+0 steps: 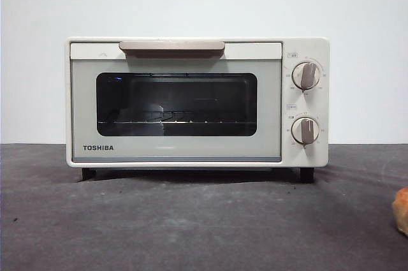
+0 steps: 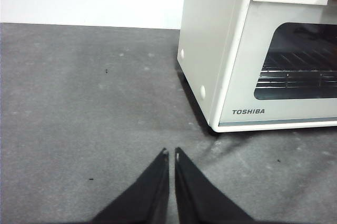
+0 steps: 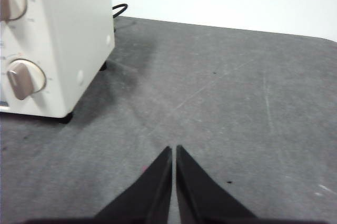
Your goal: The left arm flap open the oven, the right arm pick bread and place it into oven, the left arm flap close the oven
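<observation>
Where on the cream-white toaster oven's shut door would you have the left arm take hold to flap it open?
On the beige bar handle along the door's top edge, coming from the front and above. It juts out from the cream-white toaster oven, so fingers can hook behind it and pull down.

Bread [image 1: 401, 211] cut off at frame edge, perhaps half showing, blurred.

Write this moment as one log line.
oven: door shut | bread: on table, right edge | left fingers: shut, idle | right fingers: shut, idle
</observation>
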Action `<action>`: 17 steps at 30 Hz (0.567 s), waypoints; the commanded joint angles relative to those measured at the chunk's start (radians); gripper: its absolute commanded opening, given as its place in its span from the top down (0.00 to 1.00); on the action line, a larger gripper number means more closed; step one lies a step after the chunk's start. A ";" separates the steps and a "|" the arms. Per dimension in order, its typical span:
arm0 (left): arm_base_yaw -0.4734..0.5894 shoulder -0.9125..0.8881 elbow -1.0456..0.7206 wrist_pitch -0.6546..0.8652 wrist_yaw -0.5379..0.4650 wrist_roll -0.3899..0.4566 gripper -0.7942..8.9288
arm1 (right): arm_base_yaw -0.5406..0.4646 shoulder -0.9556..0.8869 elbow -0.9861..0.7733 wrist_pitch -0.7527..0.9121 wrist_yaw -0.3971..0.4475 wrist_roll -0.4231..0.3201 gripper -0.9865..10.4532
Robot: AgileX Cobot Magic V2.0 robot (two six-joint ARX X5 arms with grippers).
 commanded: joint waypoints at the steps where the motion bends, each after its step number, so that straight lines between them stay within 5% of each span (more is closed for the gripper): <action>1: 0.001 -0.001 -0.016 0.016 0.010 -0.072 0.89 | 0.000 -0.002 -0.006 0.010 -0.035 0.106 0.91; 10: 0.000 0.002 0.027 0.078 0.009 -0.341 0.90 | 0.000 -0.001 0.042 0.062 -0.080 0.389 0.91; 17: 0.000 0.094 0.184 0.081 0.011 -0.461 0.90 | 0.000 0.034 0.211 0.017 -0.089 0.465 0.91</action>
